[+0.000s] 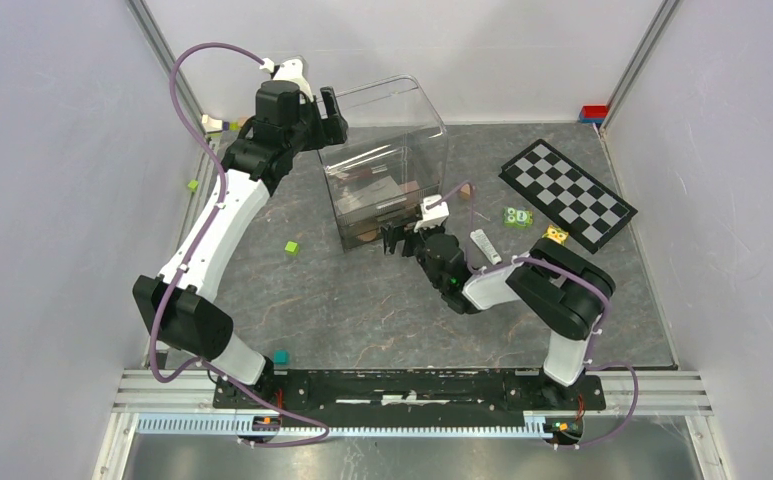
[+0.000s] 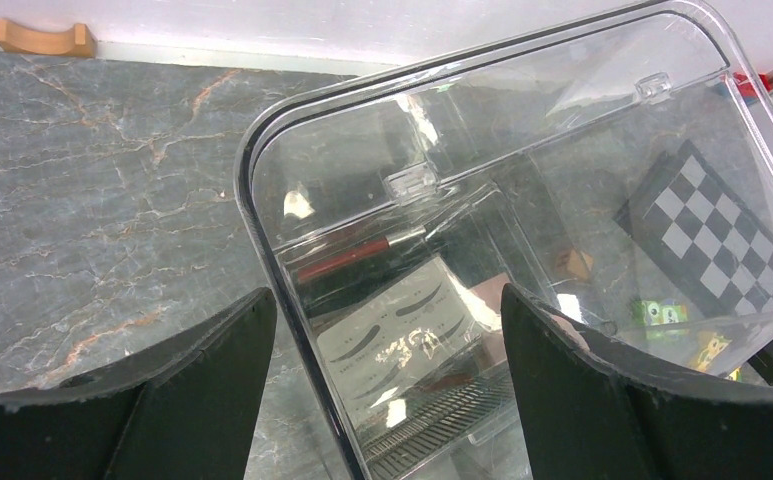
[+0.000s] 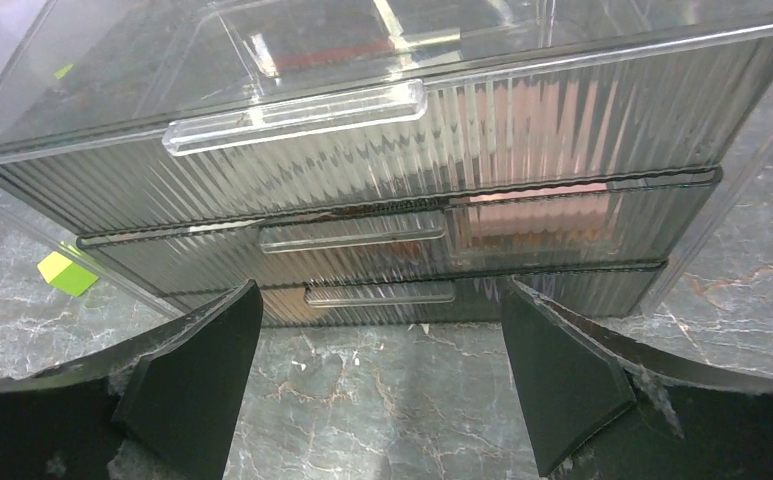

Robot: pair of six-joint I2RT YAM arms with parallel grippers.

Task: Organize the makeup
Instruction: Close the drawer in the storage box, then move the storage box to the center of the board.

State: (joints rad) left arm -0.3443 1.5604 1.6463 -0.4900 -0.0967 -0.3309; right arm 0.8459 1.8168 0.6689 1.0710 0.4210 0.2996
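Low in front of the clear drawer organizer, the right gripper has its fingers spread wide and holds nothing. The left gripper, also spread, straddles the lid edge. Some makeup lies inside the organizer, with the white eyebrow card beside a red pencil.

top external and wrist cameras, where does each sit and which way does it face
Top external: above and behind the bases, looking down at the grey marbled table; both arms show.
Left wrist: on the left gripper, looking down onto the clear plastic drawer organizer; open black fingers show.
Right wrist: on the right gripper, facing its ribbed drawer fronts; open fingers show.
Shared: all see the organizer.
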